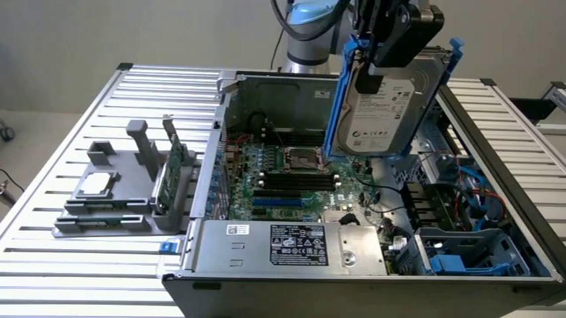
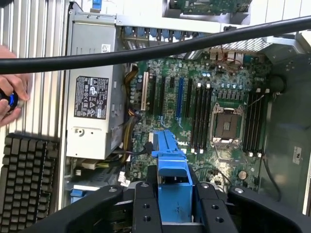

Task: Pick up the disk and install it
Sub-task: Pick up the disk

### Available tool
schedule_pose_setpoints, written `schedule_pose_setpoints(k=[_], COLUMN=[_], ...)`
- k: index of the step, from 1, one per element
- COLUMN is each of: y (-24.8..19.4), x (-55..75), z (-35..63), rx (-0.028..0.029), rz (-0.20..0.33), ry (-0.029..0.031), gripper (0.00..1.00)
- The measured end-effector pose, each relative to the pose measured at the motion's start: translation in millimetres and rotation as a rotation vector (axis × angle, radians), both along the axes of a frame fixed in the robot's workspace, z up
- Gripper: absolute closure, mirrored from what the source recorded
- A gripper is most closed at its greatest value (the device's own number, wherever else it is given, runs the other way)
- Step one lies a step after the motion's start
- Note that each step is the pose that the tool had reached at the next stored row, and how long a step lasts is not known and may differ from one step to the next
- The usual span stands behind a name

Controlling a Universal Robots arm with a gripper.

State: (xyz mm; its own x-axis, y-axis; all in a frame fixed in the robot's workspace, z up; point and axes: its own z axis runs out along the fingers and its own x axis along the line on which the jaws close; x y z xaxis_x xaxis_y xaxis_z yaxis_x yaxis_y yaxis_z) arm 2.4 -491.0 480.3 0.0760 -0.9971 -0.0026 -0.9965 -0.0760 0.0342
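- The black gripper (image 1: 378,66) has its jaws clamped on the disk (image 1: 389,112), a flat silver-grey metal hard drive with a white label and bright blue plastic carrier rails.
- In the wrist view, two black fingers (image 2: 147,208) press the sides of the disk's blue rail (image 2: 171,165).
- The disk hangs upright, lifted above the open grey computer case (image 1: 495,159), over the green motherboard (image 1: 292,172).
- A silver power supply box (image 1: 292,245) sits at the case's near edge.
- On the exterior view's left, a grey holder (image 1: 115,199) on the slatted metal table (image 1: 53,159) carries a small square silver chip (image 1: 95,184) and a thin green circuit card (image 1: 172,165).
- In the wrist view, a person's hand (image 2: 9,97) rests near a black keyboard (image 2: 26,179).
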Motion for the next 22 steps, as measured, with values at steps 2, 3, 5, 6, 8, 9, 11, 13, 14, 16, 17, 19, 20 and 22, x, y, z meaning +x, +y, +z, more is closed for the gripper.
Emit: schedule_pose_setpoints(k=[2,3,5,6,8,9,11,13,14,16,17,19,20,22], y=[-5.4,-8.2,-13.6,-16.6,-21.8,-24.8,-30.2,-35.7,-38.6,-43.7,-46.3,-51.6,-54.2,-59.4], x=[3.3,4.9,8.2,10.0,13.2,15.0,18.3,21.7,23.6,27.3,29.3,33.1,35.0,38.7], z=[0.1,0.1,0.1,0.1,0.1,0.1,0.2,0.2,0.2,0.4,0.4,0.4,0.5,0.5], rx=[-0.0001,-0.0001,-0.0001,0.0,-0.0001,-0.0001,-0.0002,-0.0001,0.0,-0.0001,-0.0001,-0.0001,-0.0001,-0.0001], rz=[0.0,0.0,0.0,0.0,0.0,0.0,0.0,0.0,0.0,0.0,0.0,0.0,0.0,0.0], ry=[0.0024,0.0037,0.006,0.0073,0.0095,0.0108,0.0131,0.0153,0.0162,0.0178,0.0185,0.02,0.0207,0.0222], gripper=[0.67,0.67,0.67,0.67,0.67,0.67,0.67,0.67,0.67,0.67,0.67,0.67,0.67,0.67])
